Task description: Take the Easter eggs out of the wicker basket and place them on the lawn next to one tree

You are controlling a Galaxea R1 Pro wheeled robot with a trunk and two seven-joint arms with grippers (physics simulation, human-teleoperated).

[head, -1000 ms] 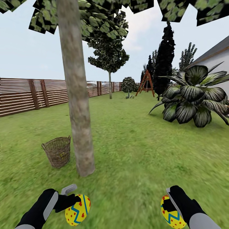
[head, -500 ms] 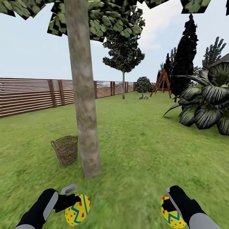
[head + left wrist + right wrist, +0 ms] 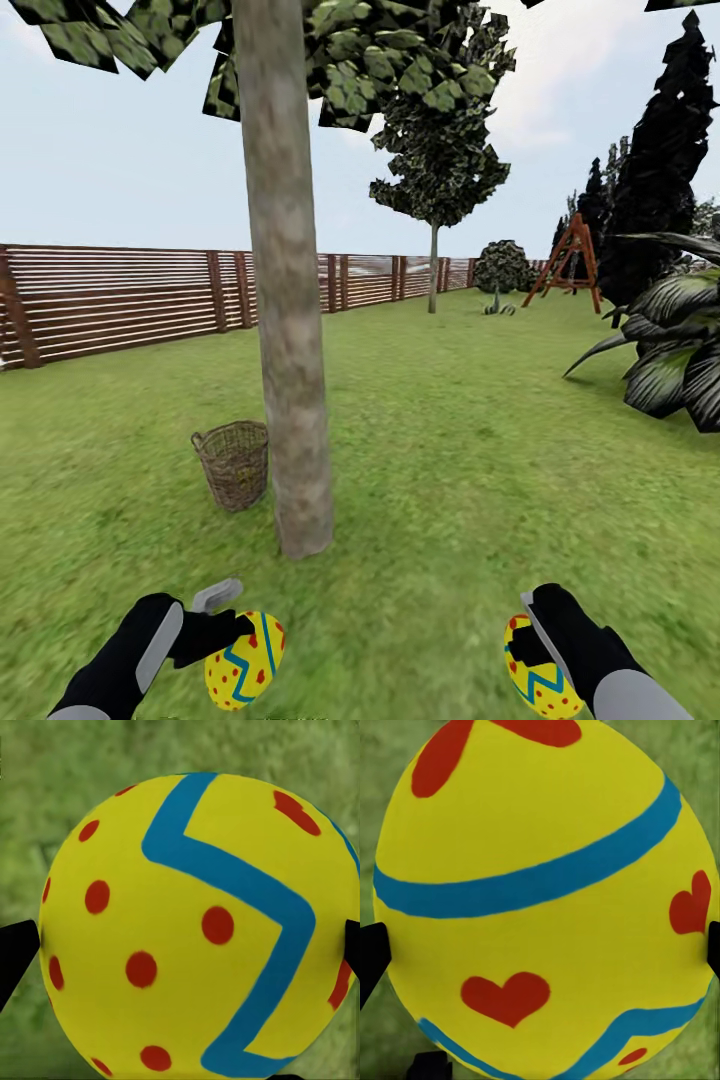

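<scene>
Head view: thick mottled tree trunk (image 3: 290, 300) stands centre-left, base on the lawn (image 3: 450, 480) at about 11 o'clock from the robot. Wicker basket (image 3: 233, 464) sits upright just beside the trunk at its 9 o'clock side, partly behind it; can't see inside. Open grass runs wide from 12 to 3 o'clock, w/ a big dark-leaved plant (image 3: 675, 350) at the right edge. Slatted wooden fence (image 3: 120, 300) bounds the left and far side; thin-trunked tree (image 3: 434, 200), small shrub (image 3: 502, 268) and red-brown A-frame (image 3: 570, 262) far back, dark cypress (image 3: 665, 170) at 2 o'clock.

Left gripper (image 3: 235, 632) low at 7 o'clock, clenched on a yellow zigzag egg (image 3: 245, 660) held over grass. Right gripper (image 3: 522, 640) at 5 o'clock, clamped on a second yellow egg (image 3: 538, 672).

Left wrist view: zigzag egg (image 3: 199, 930) close up, blue zigzag, red dots, black fingertips (image 3: 15, 956) pressing both sides, grass behind.

Right wrist view: second yellow egg (image 3: 544, 900) w/ blue bands, red hearts; fingertips (image 3: 371, 956) on both sides.

No writing or labels readable anywhere.
</scene>
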